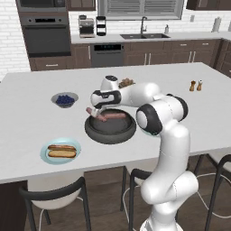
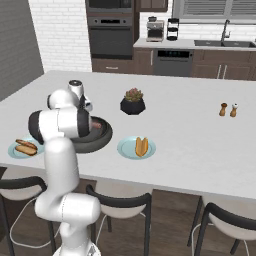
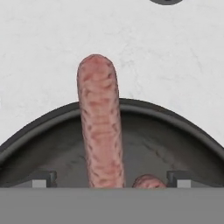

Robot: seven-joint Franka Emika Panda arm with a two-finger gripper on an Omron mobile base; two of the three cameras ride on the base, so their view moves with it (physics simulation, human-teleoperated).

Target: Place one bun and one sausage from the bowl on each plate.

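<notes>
Between the spread fingertips [image 3: 41, 178] of the gripper [image 3: 111, 180] lies the sausage [image 3: 100, 127], pointing to 12 o'clock over the rim of the bowl [image 3: 175, 117]. Jaws wide and holding nothing, I judge it ready to pinch this one for the plate [image 2: 127, 149] with only a bun [image 2: 141, 146].

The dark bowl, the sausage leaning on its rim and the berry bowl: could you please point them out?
dark bowl [image 1: 110, 133]: left base view, front wall.
sausage [image 3: 99, 127]: hand view, middle of its length.
berry bowl [image 1: 64, 100]: left base view, the berries.

light: bright, even, soft | shadows: faint dark patch under the bowl [image 1: 110, 131] and plates on the counter [image 1: 27, 108], no hard edges | glare: none; white arm mildly shaded | sharpness: base views soft and low in detail, far cabinets blurry; hand view pixelated, sausage [image 3: 100, 127] texture smeared | distortion: none at edges
</notes>
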